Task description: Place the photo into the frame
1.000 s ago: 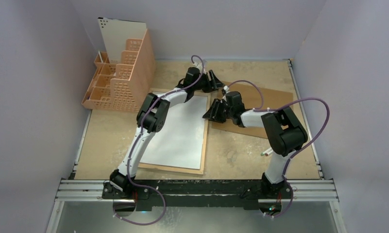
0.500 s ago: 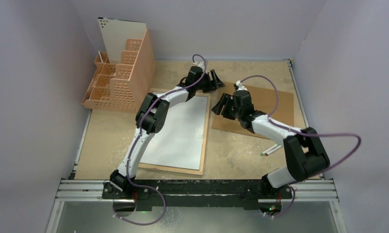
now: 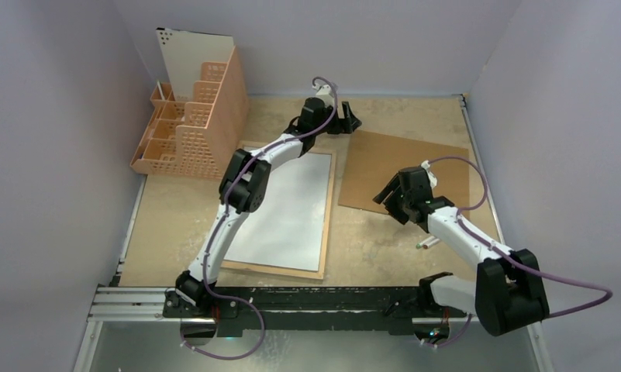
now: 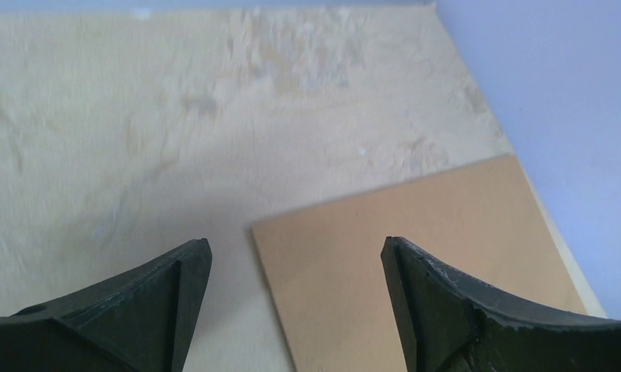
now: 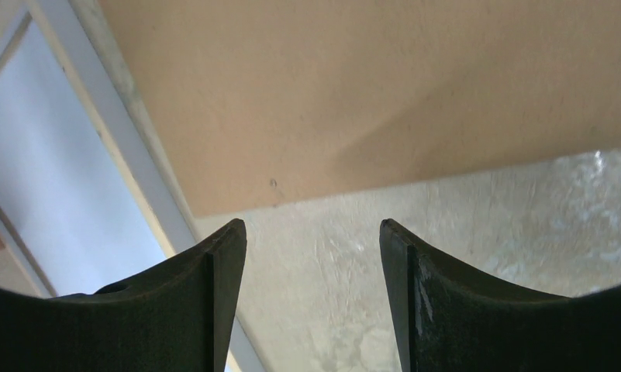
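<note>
Overhead view of a tabletop with two robot arms. The frame (image 3: 274, 268) lies flat, back side up, left of centre on the table (image 3: 384, 248), its light wood rim showing all round. Inside the rim lies the photo (image 3: 291, 205), white reverse up and printed side hidden, so it looks seated in the frame. Just right of the frame, apart from it, a brown hardboard backing (image 3: 415, 167) lies flat. The left gripper (image 3: 352, 122) hangs past the frame's far right corner, near the backing's far left corner; its wrist view shows the jaws wide apart with nothing between them. The right gripper (image 3: 388, 192) hovers over the backing's near left edge, jaws likewise apart and empty, with the frame rim just to its left. A marker (image 3: 426, 243) lies near the right arm, and a peach organiser (image 3: 198, 128) stands at the far left. Judging by its look, the photo is a thin, light, flexible sheet with a slick face that would crease or smudge easily. Lying flush inside the rim, it offers no raised edge, so any adjustment would best come from a light press or slide at a corner. The frame is stiff but has a breakable pane and is best held by its wood rim.
</note>
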Robot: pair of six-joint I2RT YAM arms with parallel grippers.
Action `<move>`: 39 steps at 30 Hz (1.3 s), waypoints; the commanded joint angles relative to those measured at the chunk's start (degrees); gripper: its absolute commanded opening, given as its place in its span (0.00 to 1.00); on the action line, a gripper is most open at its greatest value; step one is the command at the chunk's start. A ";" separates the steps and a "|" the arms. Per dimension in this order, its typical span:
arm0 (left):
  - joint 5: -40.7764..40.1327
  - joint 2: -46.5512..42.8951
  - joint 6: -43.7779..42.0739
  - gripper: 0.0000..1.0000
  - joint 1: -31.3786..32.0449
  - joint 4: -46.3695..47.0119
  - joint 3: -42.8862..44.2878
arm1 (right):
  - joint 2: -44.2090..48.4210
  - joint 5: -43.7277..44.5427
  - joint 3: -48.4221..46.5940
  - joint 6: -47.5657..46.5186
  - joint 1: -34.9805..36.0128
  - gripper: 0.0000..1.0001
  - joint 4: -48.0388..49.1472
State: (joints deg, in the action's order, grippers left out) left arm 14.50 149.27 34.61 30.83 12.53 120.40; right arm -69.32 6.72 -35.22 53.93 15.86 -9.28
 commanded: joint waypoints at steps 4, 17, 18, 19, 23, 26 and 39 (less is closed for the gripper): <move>-0.72 9.07 -5.51 0.87 0.83 9.78 9.98 | 5.53 -6.54 3.04 5.09 0.26 0.65 -8.15; 0.28 14.42 -5.88 0.86 2.49 2.42 16.96 | 6.41 -11.45 7.19 7.23 0.29 0.63 -7.60; 0.65 14.73 -6.14 0.85 2.75 1.96 17.02 | 6.05 -11.47 7.21 7.54 0.31 0.63 -7.31; 1.19 15.04 -6.29 0.84 2.93 1.49 17.10 | 5.61 -11.14 7.19 8.08 0.33 0.63 -7.13; 6.48 15.86 -5.71 0.82 3.18 1.96 16.75 | 3.41 -8.42 7.08 9.90 0.23 0.64 -6.28; 8.41 15.72 -6.07 0.82 3.26 2.80 15.71 | 1.25 -5.86 6.31 10.70 0.27 0.64 -6.36; 11.09 8.70 -13.60 0.69 2.98 -0.91 4.51 | -6.91 2.33 3.06 8.44 -5.95 0.66 -4.83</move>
State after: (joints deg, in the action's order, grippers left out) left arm 22.11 160.38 24.80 33.41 19.90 129.43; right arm -73.06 2.50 -32.38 64.07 12.36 -12.10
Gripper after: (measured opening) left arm 0.698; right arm 0.650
